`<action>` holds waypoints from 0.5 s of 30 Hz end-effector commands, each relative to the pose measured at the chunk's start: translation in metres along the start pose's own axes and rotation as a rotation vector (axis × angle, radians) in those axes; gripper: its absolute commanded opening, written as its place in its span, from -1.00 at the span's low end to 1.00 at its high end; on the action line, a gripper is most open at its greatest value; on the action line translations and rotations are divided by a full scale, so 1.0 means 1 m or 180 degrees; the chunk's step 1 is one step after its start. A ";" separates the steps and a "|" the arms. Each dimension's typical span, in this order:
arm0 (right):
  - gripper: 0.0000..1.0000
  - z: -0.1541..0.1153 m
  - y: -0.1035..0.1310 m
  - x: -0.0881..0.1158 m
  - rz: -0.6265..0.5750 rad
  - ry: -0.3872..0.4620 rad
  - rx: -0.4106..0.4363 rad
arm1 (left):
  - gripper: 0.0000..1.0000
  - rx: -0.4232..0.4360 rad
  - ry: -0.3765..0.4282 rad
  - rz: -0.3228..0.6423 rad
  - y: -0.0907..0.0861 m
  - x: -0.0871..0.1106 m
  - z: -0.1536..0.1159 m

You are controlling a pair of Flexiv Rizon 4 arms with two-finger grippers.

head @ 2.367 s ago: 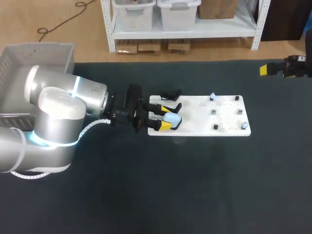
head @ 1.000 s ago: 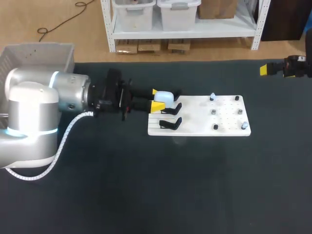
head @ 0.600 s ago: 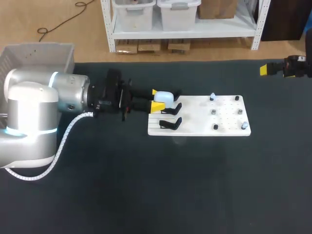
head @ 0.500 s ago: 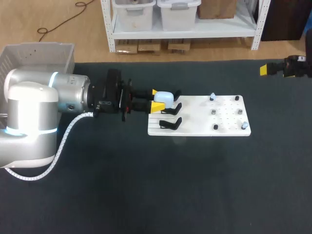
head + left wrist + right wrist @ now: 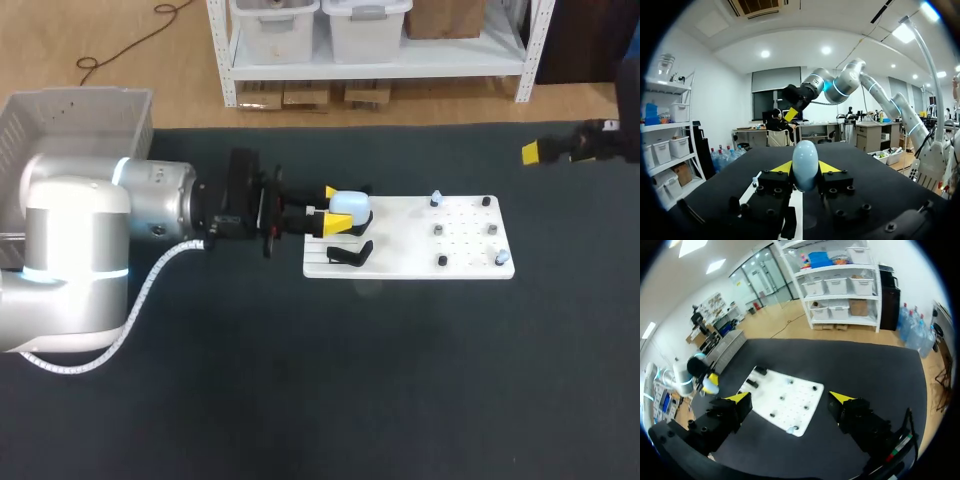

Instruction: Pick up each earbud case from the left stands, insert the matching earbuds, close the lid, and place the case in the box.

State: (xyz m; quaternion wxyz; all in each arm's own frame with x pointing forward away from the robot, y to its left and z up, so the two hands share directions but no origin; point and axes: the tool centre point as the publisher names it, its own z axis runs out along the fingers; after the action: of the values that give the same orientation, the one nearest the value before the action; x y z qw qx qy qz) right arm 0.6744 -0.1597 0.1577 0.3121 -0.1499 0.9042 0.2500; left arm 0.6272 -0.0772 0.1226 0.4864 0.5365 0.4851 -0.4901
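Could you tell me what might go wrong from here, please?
The left hand pinches the rounded earbud case only at its yellow tips, so it may slip. The case sits right by the black stands and could catch them. The earbuds are tiny, so the right hand may miss them.

The earbud case (image 5: 350,206) is a small, rounded, pale blue-white shell. It is held off the table between the yellow jaws of the left gripper (image 5: 338,210), which touch it from two sides, over the left end of the white board (image 5: 400,245). In the left wrist view it (image 5: 805,165) stands upright like an egg. The near black stand (image 5: 350,255) carries nothing. Two pale earbuds sit on pegs, one at the far edge (image 5: 436,198) and one at the near right corner (image 5: 503,257). The grey box (image 5: 80,108) is at the far left.
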 end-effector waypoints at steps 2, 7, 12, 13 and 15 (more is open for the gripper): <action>1.00 -0.009 0.027 0.011 -0.0150 0.0115 0.0010 | -1.00 -0.0003 -0.0067 -0.0005 0.001 0.006 0.000; 1.00 -0.007 0.059 0.019 -0.0301 0.0192 -0.0032 | -1.00 0.0007 -0.0128 -0.0012 0.002 0.008 -0.002; 1.00 -0.003 0.092 0.025 -0.0440 0.0254 -0.0108 | -1.00 0.0027 -0.0144 -0.0057 0.002 0.011 -0.003; 1.00 -0.001 0.097 0.026 -0.0450 0.0276 -0.0136 | -1.00 0.0028 -0.0142 -0.0061 0.002 0.012 -0.003; 1.00 0.002 0.106 0.029 -0.0476 0.0307 -0.0141 | -1.00 0.0031 -0.0140 -0.0077 0.003 0.013 -0.004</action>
State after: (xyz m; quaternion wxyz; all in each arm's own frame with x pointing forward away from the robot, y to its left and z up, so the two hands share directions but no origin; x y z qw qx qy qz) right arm 0.6135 -0.0843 0.1738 0.2803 -0.2408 0.8946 0.2513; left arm 0.6283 -0.0729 0.1119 0.4897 0.5213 0.4802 -0.5077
